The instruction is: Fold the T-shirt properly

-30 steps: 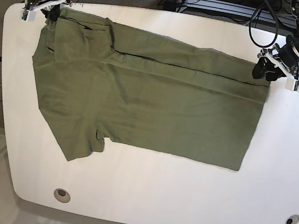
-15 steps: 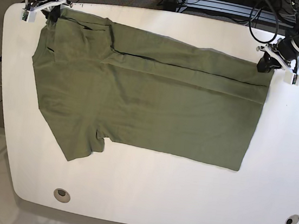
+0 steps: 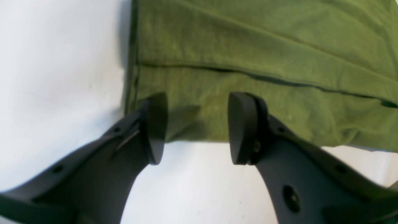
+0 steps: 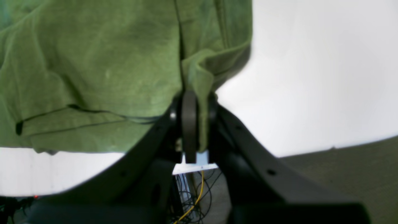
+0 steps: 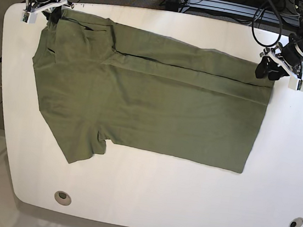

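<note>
T-shirt (image 5: 147, 99): spread across the white table (image 5: 147, 196), centre of frame (top strip folded over).
Right gripper (image 4: 191, 124): upper left, clenched on a shirt corner.
Left gripper (image 3: 194, 127): upper right, jaws apart, released.

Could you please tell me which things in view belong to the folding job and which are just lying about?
Job: T-shirt; right pincer, shut on its corner; left pincer, open at its edge.
Lying about: table; cables behind it.
</note>
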{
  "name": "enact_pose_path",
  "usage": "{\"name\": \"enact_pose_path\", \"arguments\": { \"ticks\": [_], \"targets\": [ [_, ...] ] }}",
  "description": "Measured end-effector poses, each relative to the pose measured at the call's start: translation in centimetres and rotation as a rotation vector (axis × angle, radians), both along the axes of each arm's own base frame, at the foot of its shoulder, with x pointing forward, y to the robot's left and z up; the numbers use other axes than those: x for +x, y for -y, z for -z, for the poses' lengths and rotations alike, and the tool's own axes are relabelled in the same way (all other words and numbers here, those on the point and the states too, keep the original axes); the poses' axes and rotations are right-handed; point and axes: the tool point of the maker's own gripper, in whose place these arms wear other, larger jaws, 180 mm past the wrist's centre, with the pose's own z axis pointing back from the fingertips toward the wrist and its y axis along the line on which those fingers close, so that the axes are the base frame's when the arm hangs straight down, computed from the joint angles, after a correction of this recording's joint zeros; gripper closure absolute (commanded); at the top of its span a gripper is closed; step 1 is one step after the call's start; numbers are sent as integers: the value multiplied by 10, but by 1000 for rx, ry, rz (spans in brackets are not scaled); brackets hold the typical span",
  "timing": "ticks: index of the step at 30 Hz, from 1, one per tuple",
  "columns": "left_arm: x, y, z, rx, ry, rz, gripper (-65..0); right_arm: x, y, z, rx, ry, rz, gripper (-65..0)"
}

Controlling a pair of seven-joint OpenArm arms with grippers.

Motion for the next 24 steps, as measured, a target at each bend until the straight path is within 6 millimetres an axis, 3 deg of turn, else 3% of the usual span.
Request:
{"name": "enact_pose_path", "arguments": {
  "ticks": [17, 24],
  "targets": [
    [-14, 2, 5, 1, -39, 9, -244, -2, 1, 4, 2, -19, 4, 0],
    [-15, 5, 3, 9, -63, 35, -253, -1, 1, 4, -3, -18, 1, 0]
  ]
}}
